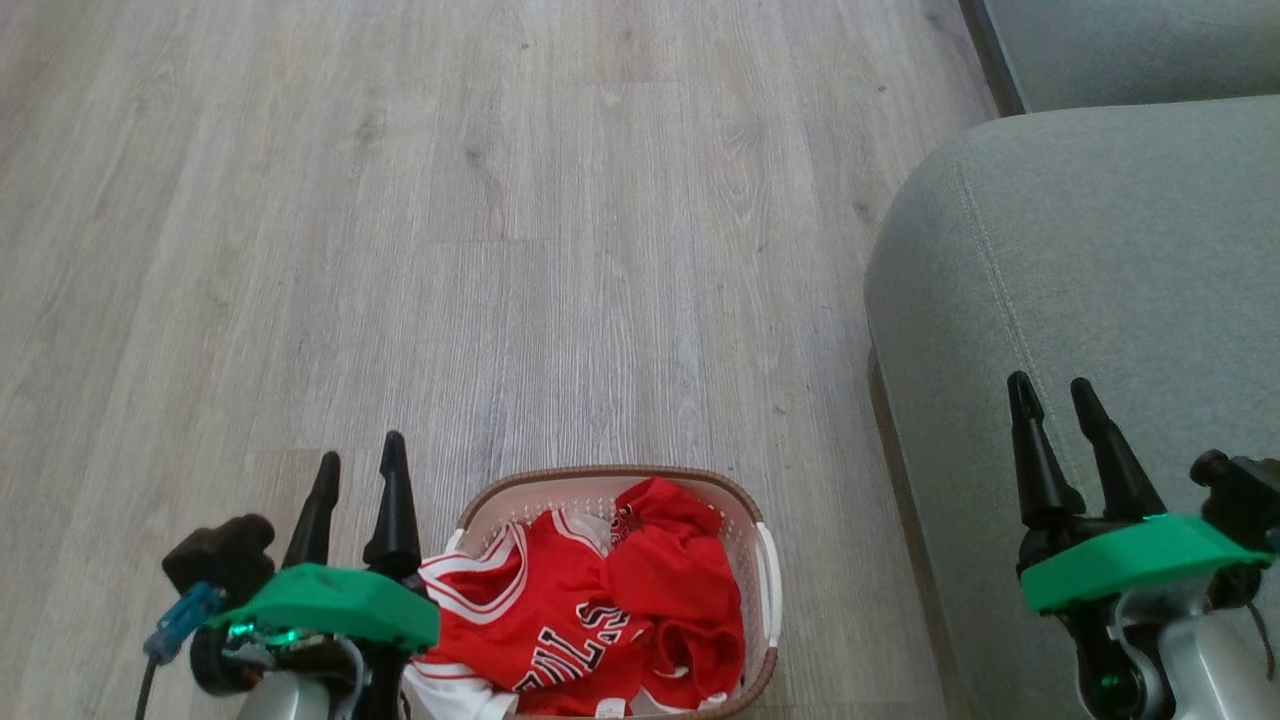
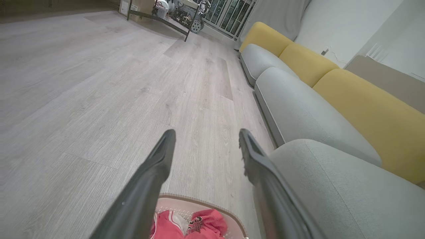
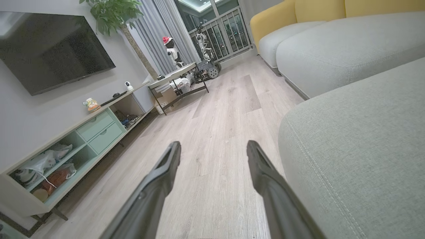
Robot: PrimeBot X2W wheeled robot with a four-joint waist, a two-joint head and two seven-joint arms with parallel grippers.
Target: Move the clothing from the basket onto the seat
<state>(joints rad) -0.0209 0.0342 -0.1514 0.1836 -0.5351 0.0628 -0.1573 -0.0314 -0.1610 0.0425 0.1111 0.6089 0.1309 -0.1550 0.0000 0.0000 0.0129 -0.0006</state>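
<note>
The clothing (image 1: 600,600) lies crumpled in the basket (image 1: 766,560): red cloth with white trim, part of the black-and-white lettering facing up, one white-edged fold draped over the near left rim. The basket stands on the pale wooden floor (image 1: 500,200) at the bottom middle of the head view. The grey-green seat (image 1: 1100,250) is to its right, with a strip of floor between them, so the two do not touch.

The left claw (image 1: 362,447) is just beside the basket's left end, its two dark fingers set a little apart and holding nothing. They point away over bare floor, not at the clothes. Its green housing overlaps the left edge of the clothing in the head view, and whether it touches the cloth I cannot tell. From the left wrist, the basket's brown far rim (image 2: 206,198) and a patch of red cloth (image 2: 206,225) sit low between the fingers, near their roots, with the fingertips well past them.

The right claw (image 1: 1049,381) shows against the seat's near part, well apart from the basket. Its fingers are parted too, and empty. From the right wrist, the seat's stitched seam (image 3: 308,149) runs just right of the right-hand finger, with floor between the two fingers. Beyond are a TV (image 3: 49,49) and a low cabinet (image 3: 83,132) along the wall.
</note>
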